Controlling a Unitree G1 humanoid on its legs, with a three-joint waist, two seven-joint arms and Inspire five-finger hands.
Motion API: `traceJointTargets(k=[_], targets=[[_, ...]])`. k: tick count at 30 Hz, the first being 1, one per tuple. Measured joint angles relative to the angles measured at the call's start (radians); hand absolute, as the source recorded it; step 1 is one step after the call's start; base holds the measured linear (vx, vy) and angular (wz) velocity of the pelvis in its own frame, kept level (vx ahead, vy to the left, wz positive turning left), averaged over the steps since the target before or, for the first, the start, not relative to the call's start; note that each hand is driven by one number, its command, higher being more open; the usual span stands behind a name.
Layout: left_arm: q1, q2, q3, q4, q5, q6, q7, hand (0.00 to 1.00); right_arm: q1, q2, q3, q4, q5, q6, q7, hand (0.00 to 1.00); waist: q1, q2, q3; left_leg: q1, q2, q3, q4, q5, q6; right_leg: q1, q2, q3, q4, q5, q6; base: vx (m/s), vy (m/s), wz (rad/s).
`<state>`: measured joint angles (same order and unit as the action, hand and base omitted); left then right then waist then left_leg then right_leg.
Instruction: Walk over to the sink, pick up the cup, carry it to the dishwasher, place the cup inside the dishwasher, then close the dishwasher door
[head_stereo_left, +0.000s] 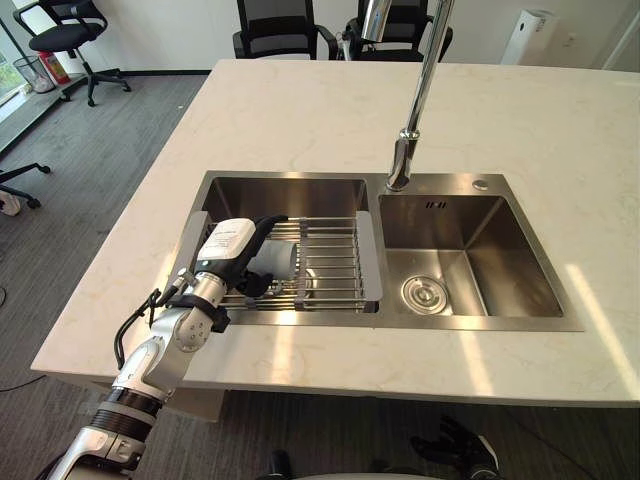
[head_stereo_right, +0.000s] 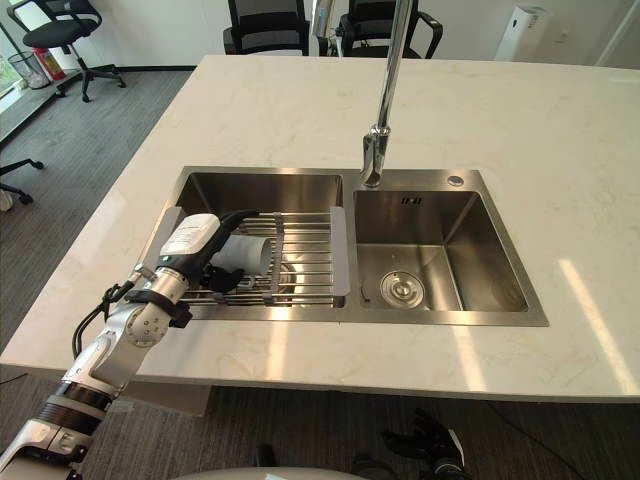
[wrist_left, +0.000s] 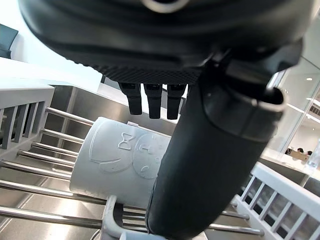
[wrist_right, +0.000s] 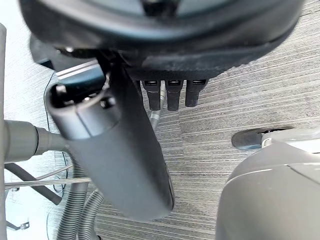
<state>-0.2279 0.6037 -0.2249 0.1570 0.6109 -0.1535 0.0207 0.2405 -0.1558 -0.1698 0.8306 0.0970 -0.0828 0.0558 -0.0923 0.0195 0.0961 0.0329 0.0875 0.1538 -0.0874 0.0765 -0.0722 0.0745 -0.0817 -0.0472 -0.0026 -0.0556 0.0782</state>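
The pale grey cup (head_stereo_left: 276, 258), embossed with a raised pattern, is lying sideways on the sink rack (head_stereo_left: 335, 265); the left robot hand (head_stereo_left: 226, 246) is hovering over it, fingers released.

- The pale, marbled surface (head_stereo_left: 300, 120) has a steel double sink (head_stereo_left: 500, 250) sunk into it.
- A tall faucet (head_stereo_left: 420, 90) stands on the sink's back rim, between the two basins.
- A wire rack (head_stereo_left: 335, 262) lies across the near part of the left basin.
- A grey cup (head_stereo_left: 278, 258) lies on its side on the rack, towards its left end.
- A round drain (head_stereo_left: 423, 293) sits in the right basin's floor.
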Motion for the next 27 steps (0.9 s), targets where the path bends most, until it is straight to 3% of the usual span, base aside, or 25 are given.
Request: traceJointTargets(k=[5,6,16,27], targets=[[-0.043,0.015,-0.001,0.054,0.0,-0.003,-0.016,0.9,-0.004,-0.006,0.0,0.0,0.0,0.0,0.001,0.9,-0.002,0.011,0.006,-0.015,0.002,0.023,0.0,0.001,0.001,-0.027,0.001,0.023,-0.004,0.016,0.001,-0.04,0.008,-0.13],[-0.056,0.019,-0.005,0.079,0.0,-0.003,-0.024,0.3,-0.003,-0.006,0.001,0.0,0.0,0.0,0.001,0.9,-0.005,0.012,0.007,-0.016,0.002,0.026,0.0,0.001,0.001,-0.028,0.001,0.027,-0.005,0.018,0.002,-0.03,0.009,-0.08],[-0.121,0.06,-0.038,0.159,-0.074,-0.001,-0.053,0.3,0.002,-0.016,0.001,-0.021,0.0,0.0,0.003,0.9,-0.01,0.019,0.011,-0.022,0.002,0.037,0.0,0.0,0.001,-0.04,0.001,0.037,-0.007,0.019,0.003,0.0,0.0,-0.02],[-0.094,0.043,0.007,0.11,-0.166,0.027,-0.055,0.3,0.004,-0.021,0.001,-0.021,0.0,0.0,0.01,0.9,-0.006,0.019,0.012,-0.022,0.001,0.036,0.0,0.001,0.001,-0.038,-0.001,0.037,-0.006,0.022,0.004,0.0,0.0,0.0]])
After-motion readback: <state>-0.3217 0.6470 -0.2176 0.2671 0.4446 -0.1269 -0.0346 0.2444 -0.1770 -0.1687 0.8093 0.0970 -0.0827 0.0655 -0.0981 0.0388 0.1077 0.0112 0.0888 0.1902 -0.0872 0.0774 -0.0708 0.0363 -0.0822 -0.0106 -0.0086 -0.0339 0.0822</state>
